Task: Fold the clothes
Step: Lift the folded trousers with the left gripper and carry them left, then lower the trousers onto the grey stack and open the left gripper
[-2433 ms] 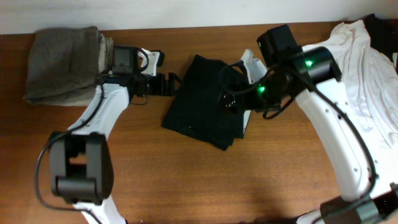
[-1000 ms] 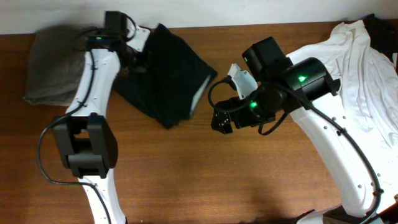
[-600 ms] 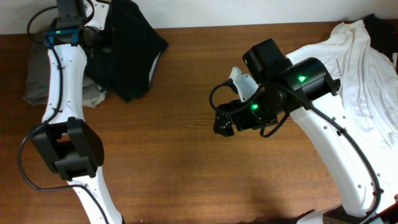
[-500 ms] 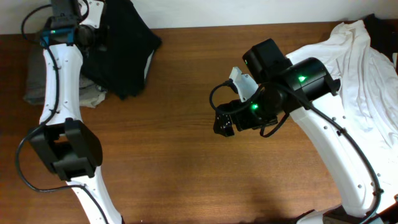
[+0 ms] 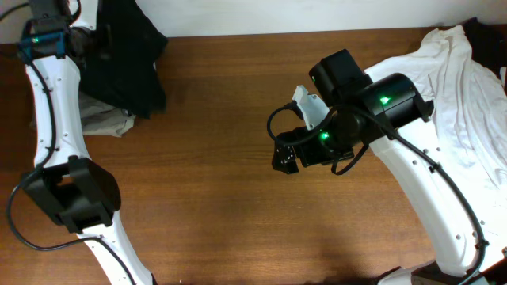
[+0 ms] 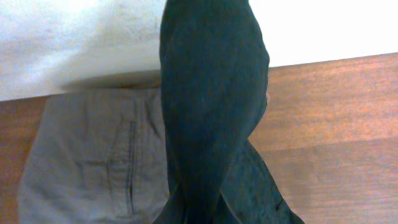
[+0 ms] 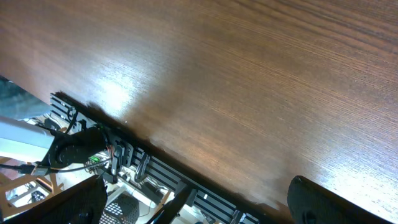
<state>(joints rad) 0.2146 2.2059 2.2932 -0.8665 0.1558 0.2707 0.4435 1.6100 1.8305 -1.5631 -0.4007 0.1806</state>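
Observation:
A black garment (image 5: 125, 57) hangs bunched from my left gripper (image 5: 89, 39), which is shut on it at the table's far left corner. In the left wrist view the dark cloth (image 6: 211, 106) is pinched between my fingertips, which show at the bottom edge. It hangs above a folded grey pair of trousers (image 6: 93, 162), whose lower corner (image 5: 107, 121) peeks out under it in the overhead view. My right gripper (image 5: 285, 156) hovers over bare wood mid-table, open, with nothing between its fingers (image 7: 326, 202).
A heap of white clothes (image 5: 467, 75) lies at the far right, with something dark (image 5: 485, 32) behind it. The right wrist view shows the table's edge (image 7: 205, 186), with a metal frame and cables beyond it. A white wall (image 6: 323, 28) rises behind the table.
My left arm has swung the black garment leftward from beside the table's middle to over the grey trousers. The right arm has moved slightly towards the front.

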